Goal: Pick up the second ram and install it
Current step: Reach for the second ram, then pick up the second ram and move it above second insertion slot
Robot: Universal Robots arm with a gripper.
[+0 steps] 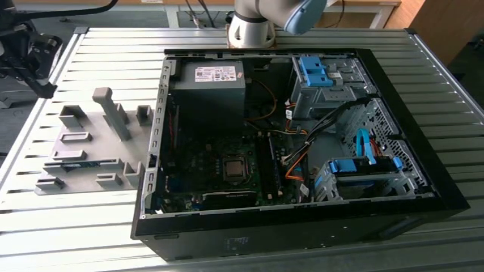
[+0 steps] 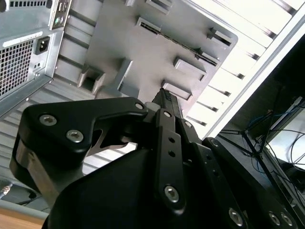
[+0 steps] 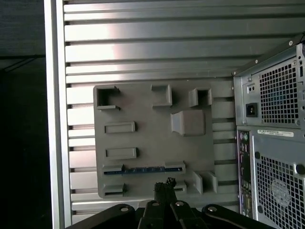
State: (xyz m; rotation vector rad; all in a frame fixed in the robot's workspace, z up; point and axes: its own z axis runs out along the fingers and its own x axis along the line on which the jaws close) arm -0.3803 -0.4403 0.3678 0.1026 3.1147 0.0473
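My fingers point(image 3: 164, 187) look pressed together with nothing in them, hovering over the grey holder tray point(image 3: 143, 109). The second ram point(image 3: 143, 170) sits mostly buried in its slot, just its blue edge showing.

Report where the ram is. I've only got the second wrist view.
Observer: In the first wrist view the ram shows as a bluish strip seated in the long slot of the grey tray.
Operator: Place the gripper against it.
Observer: In that view the gripper lines up with the tray row beside the ram's slot, not with the ram.
Operator: Describe the case.
Observer: In the exterior view the case lies open with its motherboard facing up, on the exterior view's right of the tray.
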